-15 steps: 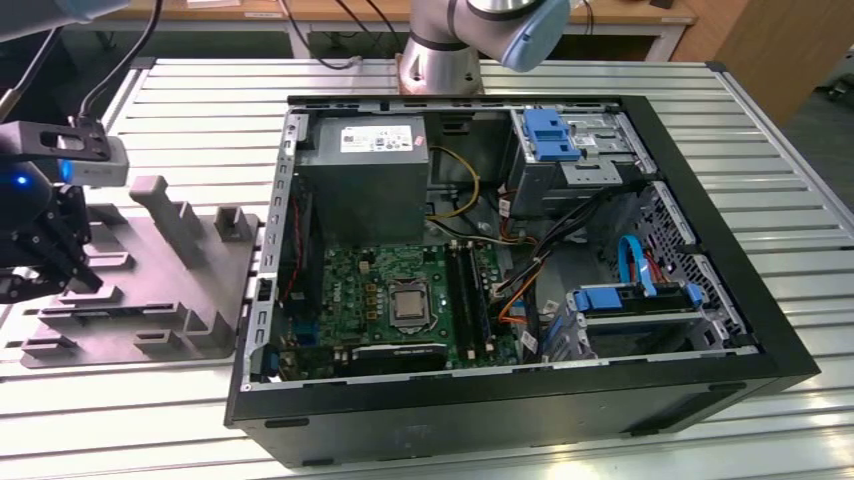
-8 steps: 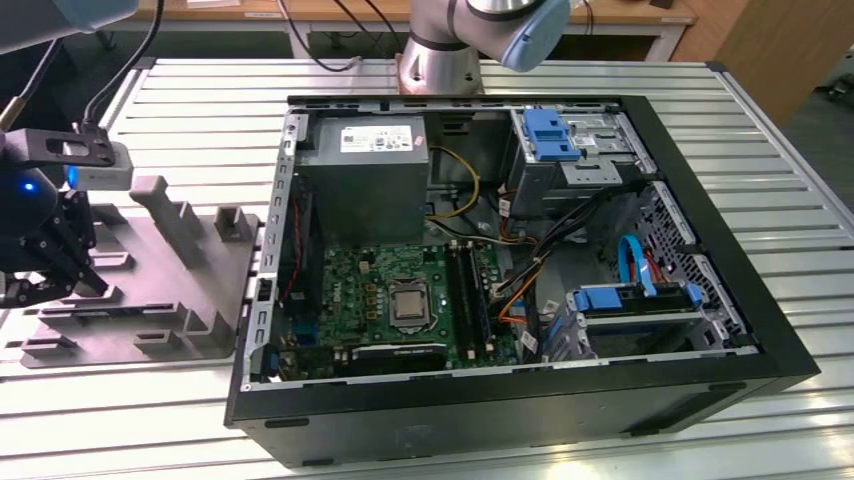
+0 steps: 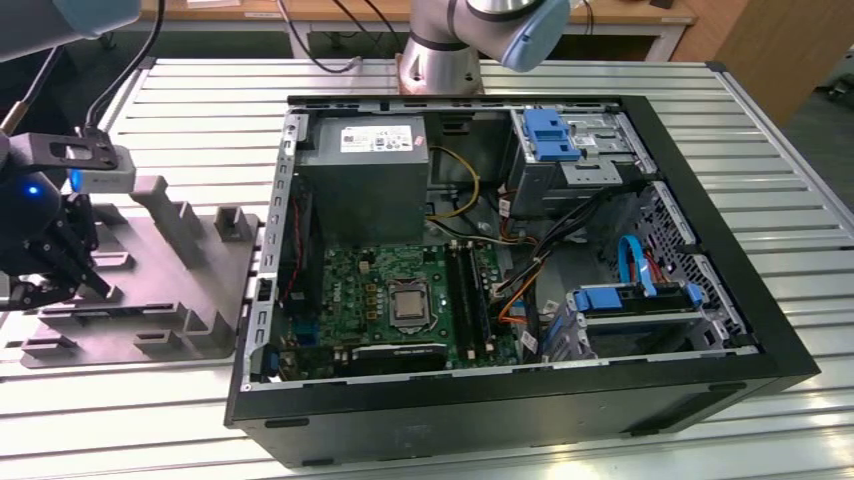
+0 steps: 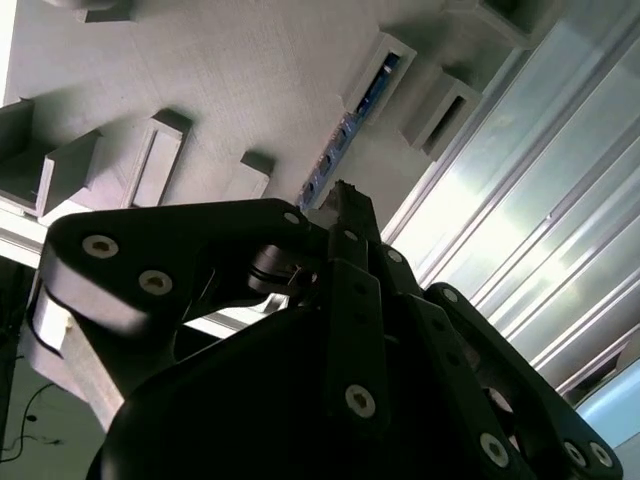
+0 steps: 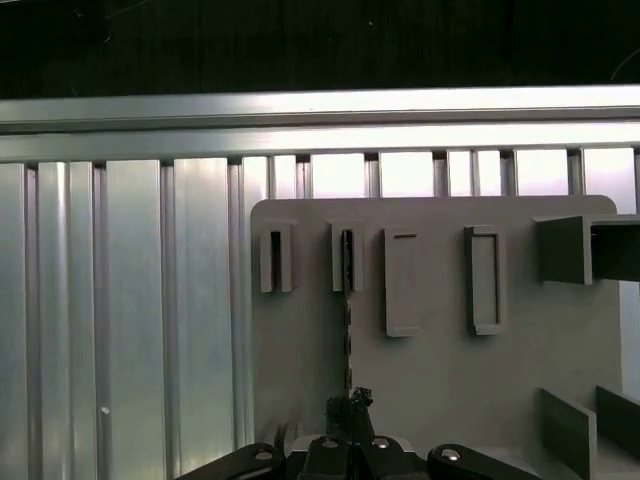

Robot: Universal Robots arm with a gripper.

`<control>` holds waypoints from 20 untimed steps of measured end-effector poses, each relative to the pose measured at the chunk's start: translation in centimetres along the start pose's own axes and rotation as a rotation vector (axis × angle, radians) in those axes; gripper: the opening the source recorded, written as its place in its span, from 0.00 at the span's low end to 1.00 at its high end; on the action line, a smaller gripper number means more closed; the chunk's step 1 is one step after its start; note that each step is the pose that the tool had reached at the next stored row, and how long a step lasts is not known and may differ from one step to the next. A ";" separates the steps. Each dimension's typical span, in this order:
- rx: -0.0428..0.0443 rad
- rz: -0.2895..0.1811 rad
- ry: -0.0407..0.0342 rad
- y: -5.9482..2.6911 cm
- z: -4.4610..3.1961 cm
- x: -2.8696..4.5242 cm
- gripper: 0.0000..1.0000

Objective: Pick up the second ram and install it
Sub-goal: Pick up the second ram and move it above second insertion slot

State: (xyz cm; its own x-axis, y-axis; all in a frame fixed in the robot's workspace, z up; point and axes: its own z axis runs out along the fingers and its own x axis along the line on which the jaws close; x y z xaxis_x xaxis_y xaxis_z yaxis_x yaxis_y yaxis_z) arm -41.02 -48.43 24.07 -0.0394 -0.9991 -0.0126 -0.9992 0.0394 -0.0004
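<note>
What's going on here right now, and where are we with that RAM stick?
The arm's pincer is over the grey fixture plate, at the middle of the second ram, which stands on edge in a slot of the plate. Whether it has hold of it, I cannot tell. The plate lies on the exterior view's left, beside the open computer case, so the ram has not reached the motherboard yet.

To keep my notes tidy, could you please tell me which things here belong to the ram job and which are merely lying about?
Job: second ram, standing on edge in the grey fixture; tool at its middle; motherboard in the open case.
Lying about: power-supply box; blue drive bracket; blue cable.
</note>
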 end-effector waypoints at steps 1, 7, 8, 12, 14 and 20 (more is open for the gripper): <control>0.0002 -0.002 0.0000 0.00 0.10 0.00 0.10; 0.0016 -0.017 0.0000 0.01 0.47 0.01 0.10; 0.0016 -0.019 0.0000 0.01 0.51 0.01 0.10; 0.0017 -0.022 -0.0001 0.01 0.66 0.01 0.10; 0.0014 -0.024 0.0001 0.01 0.68 0.01 0.10; 0.0015 -0.034 -0.0001 0.08 1.01 0.03 0.10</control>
State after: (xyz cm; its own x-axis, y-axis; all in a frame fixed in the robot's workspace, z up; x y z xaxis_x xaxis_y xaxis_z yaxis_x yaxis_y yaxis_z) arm -41.09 -48.45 23.05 -0.0050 -0.9999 -0.0126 -1.0000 0.0050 -0.0024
